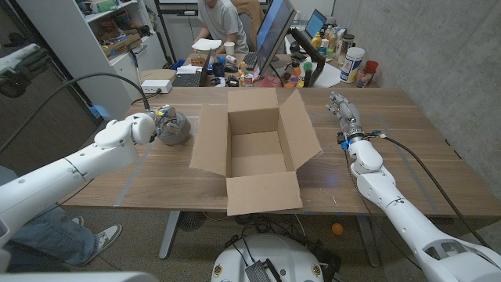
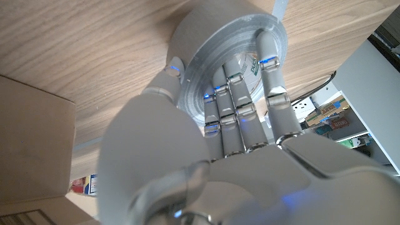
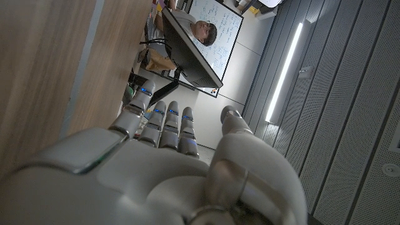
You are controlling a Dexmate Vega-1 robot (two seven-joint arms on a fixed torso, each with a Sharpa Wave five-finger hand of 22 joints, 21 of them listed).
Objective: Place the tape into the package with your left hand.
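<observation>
The tape [image 1: 174, 129], a grey roll, sits on the table [image 1: 407, 141] at the head view's left of centre, just beside the open package's [image 1: 254, 149] left flap; the left hand [image 1: 160, 121] wraps its fingers [image 2: 240, 106] over it, thumb on the rim. A loose hold could drop it short, or the roll could catch that flap. The right hand [image 1: 342, 107], middle right, holds nothing, fingers extended.

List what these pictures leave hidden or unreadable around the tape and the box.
- Left wrist view: the left hand covers much of the tape; its core label is unreadable.
- Head view: tape too small to confirm it is lifted.
- Head view: the box near wall hides part of its floor.
</observation>
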